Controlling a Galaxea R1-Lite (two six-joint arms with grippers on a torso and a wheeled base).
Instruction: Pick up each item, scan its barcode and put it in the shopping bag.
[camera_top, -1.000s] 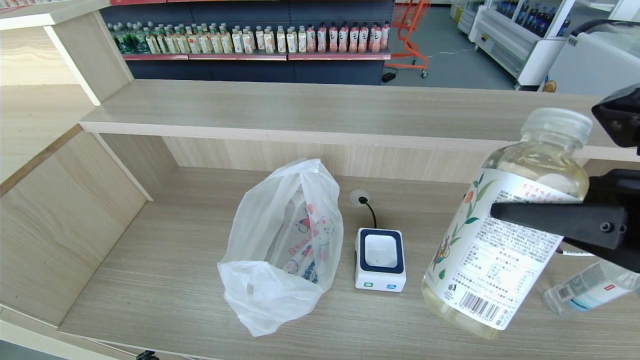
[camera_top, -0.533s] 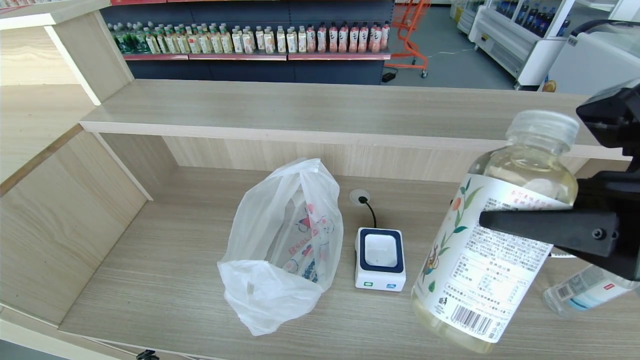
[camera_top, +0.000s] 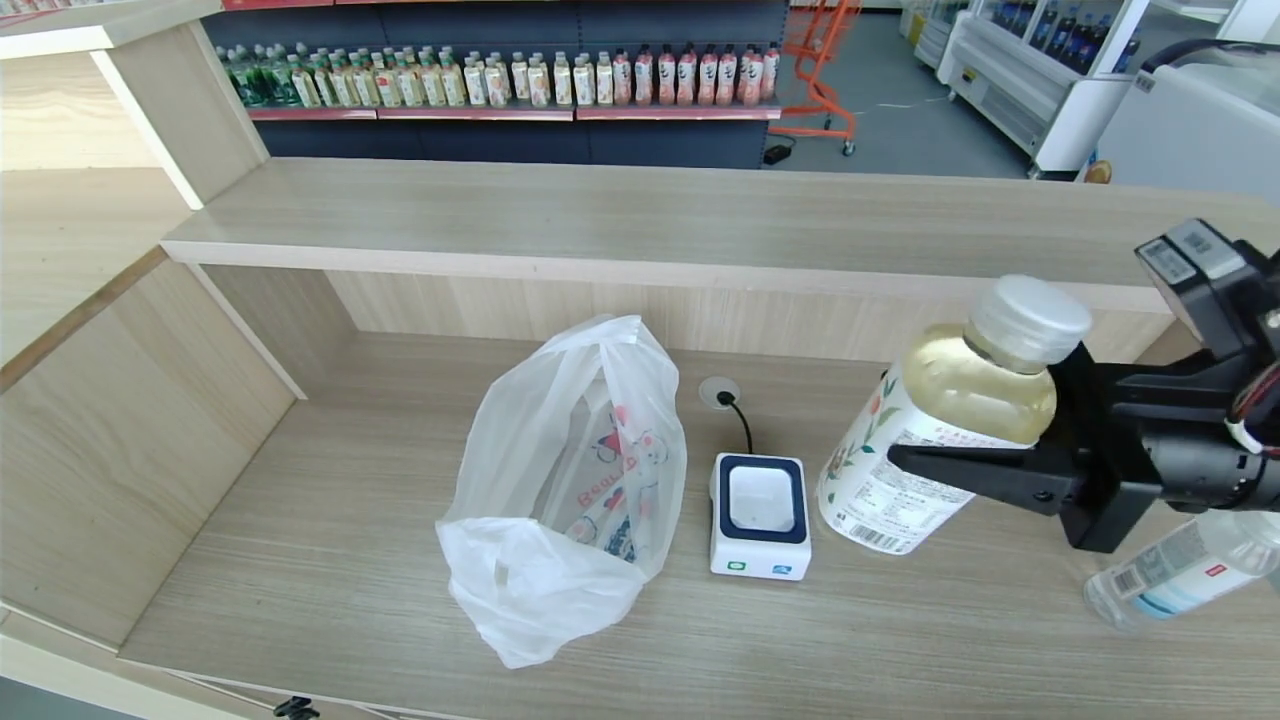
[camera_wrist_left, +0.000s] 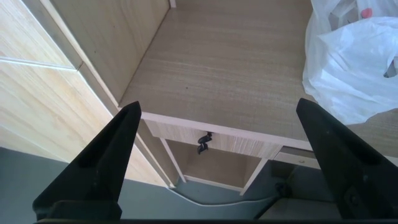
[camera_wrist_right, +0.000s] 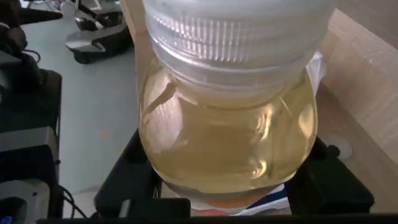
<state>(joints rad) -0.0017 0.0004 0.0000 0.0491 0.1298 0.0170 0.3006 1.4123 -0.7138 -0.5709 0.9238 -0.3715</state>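
Toward the counter's (camera_top: 330, 570) right edge, beside the scanner (camera_top: 760, 515), the right gripper (camera_top: 960, 440) clamps a tilted bottle (camera_top: 895, 480). The left gripper (camera_wrist_left: 217, 109) gapes wide.

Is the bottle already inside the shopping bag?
No, the right gripper holds the bottle beside the scanner, clear of the shopping bag.

Light wood-grain counter surface (camera_top: 330, 570) carries a thin white plastic shopping bag (camera_top: 560, 500) near its middle. A white box scanner with dark blue frame (camera_top: 760, 515) sits just beside it. A clear plastic bottle (camera_top: 1180, 570) lies on its side at the right edge.
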